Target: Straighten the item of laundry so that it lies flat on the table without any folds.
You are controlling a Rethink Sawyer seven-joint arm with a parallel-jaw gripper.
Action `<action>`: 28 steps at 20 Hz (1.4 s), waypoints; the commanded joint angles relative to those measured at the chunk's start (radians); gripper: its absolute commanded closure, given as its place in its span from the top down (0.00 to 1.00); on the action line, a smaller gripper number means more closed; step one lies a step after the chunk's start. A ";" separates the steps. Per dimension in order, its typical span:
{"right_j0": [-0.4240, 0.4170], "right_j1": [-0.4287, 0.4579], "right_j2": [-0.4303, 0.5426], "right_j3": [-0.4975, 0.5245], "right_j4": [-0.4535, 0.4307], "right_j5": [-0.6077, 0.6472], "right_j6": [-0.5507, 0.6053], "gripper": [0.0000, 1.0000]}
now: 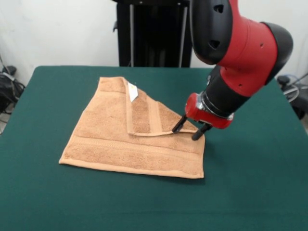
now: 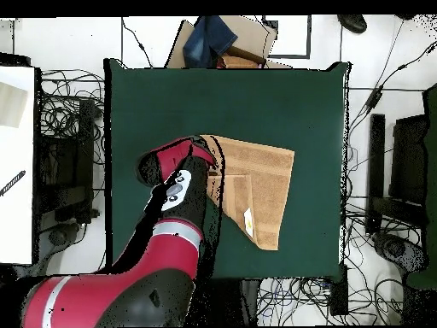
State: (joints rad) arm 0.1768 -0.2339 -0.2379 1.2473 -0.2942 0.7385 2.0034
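Front view first: the towel (image 1: 120, 144) was seen lying near the middle of the table (image 1: 250, 192), and it was not yet flat. One corner had been folded over onto the body of the cloth, so that a triangular flap with a clean crease was laid across the upper right part, its tip reaching toward the right edge. A small white tag (image 1: 132, 91) was shown on the upturned flap, near the far side. The rest of the towel was spread smooth, with its near edge running straight and no wrinkles to be made out there.

The gripper (image 1: 190, 130) was held down at the tip of that flap, two dark fingers spread apart, one touching the folded edge and the other just beside the towel's right border. Nothing was clamped between them.

So the job was judged partly done: only the flap was left to be lifted and turned back outward.

The towel was a tan terry cloth, nubby and soft-looking, with woven bands along its borders, roughly square once opened. The table was covered in dark green cloth, matte and even. From overhead, the towel (image 2: 265, 184) was partly hidden by the arm.
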 commanded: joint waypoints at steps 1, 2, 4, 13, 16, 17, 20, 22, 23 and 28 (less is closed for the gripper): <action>0.004 0.051 0.083 0.014 0.041 0.125 0.074 1.00; 0.005 0.052 0.084 0.013 0.040 0.128 0.074 1.00; 0.006 0.054 0.084 0.013 0.040 0.142 0.071 1.00; 0.006 0.060 0.082 0.004 0.038 0.153 0.072 1.00; 0.008 0.058 0.078 0.007 0.036 0.154 0.074 1.00; 0.009 0.058 0.078 0.010 0.035 0.151 0.075 1.00; 0.009 0.065 0.079 0.000 0.034 0.162 0.069 1.00; 0.009 0.071 0.080 -0.012 0.032 0.187 0.056 1.00; 0.008 0.075 0.082 -0.018 0.031 0.201 0.048 1.00; 0.005 0.076 0.086 -0.023 0.030 0.224 0.037 1.00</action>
State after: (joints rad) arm 0.1772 -0.2130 -0.2379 1.2040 -0.2907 0.8345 2.0034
